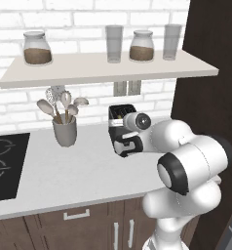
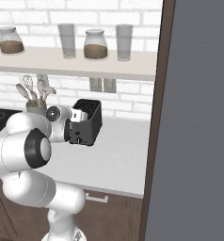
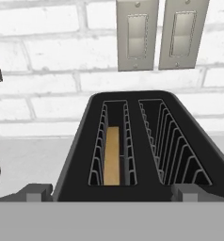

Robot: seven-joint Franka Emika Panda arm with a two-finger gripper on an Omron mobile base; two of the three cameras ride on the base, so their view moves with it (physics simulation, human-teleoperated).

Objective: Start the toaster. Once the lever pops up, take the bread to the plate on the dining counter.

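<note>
The dark grey toaster (image 3: 147, 101) stands on the white worktop (image 1: 79, 171) against the brick wall, also seen as a dark box (image 2: 89, 123) and, partly behind my hand, as the toaster (image 1: 122, 112). A brown bread slice (image 3: 112, 157) sits upright, deep in the left slot; the right slot is empty. My gripper (image 3: 112, 194) hovers at the toaster's front top edge, open, with its fingertips (image 3: 36, 192) spread about as wide as the toaster. The lever is hidden below the front edge. The plate and the dining counter are out of view.
A grey utensil cup (image 1: 64, 131) with spoons stands left of the toaster, and a black hob (image 1: 3, 161) lies further left. A shelf (image 1: 108, 71) with jars and glasses hangs overhead. Wall switches (image 3: 137, 35) sit behind the toaster. A tall dark panel (image 2: 198, 117) blocks the right.
</note>
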